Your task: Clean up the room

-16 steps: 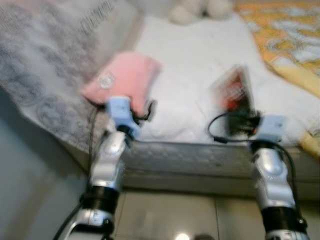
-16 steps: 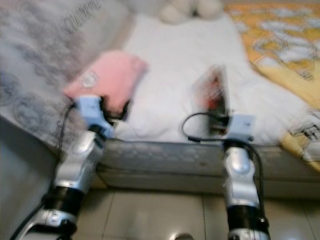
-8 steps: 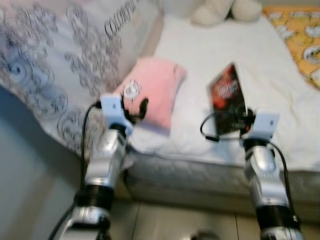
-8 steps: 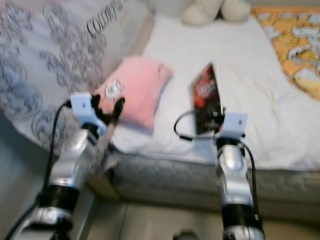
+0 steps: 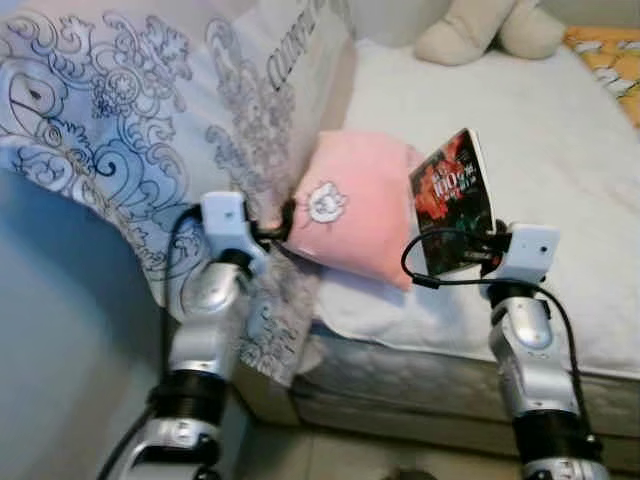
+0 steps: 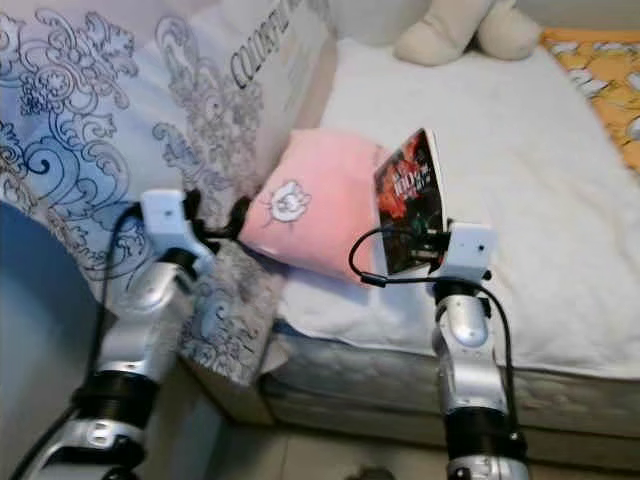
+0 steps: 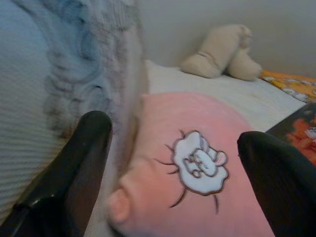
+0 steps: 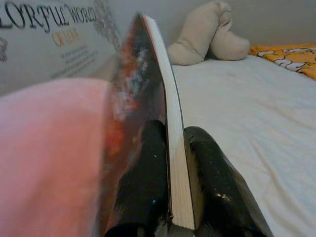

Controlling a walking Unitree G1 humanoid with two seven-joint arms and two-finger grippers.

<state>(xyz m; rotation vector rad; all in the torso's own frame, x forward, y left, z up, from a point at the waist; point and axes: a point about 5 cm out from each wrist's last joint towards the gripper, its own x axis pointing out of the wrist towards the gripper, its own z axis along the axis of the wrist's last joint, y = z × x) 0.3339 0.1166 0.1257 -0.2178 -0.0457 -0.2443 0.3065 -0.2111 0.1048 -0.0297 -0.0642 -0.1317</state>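
Observation:
A dark book (image 5: 453,198) with a red and black cover stands upright over the bed, and my right gripper (image 5: 478,246) is shut on its lower edge; the right wrist view shows both fingers (image 8: 143,173) pinching the book (image 8: 148,94). A pink pillow (image 5: 357,212) with a white cartoon patch lies on the white sheet (image 5: 560,130) just left of the book. My left gripper (image 5: 276,222) is open at the pillow's near corner, with its fingers (image 7: 74,168) spread on either side of the pillow (image 7: 197,128).
A grey-patterned white duvet (image 5: 120,130) hangs over the bed's left side and down past my left arm. A beige plush toy (image 5: 490,30) sits at the far end of the bed. An orange blanket (image 5: 612,45) lies far right. The mattress edge (image 5: 400,390) is in front.
The whole view has swung left along the bed, so the camera moved. The book stays in my right gripper. My left gripper now sits at the pink pillow's corner, beside the duvet.

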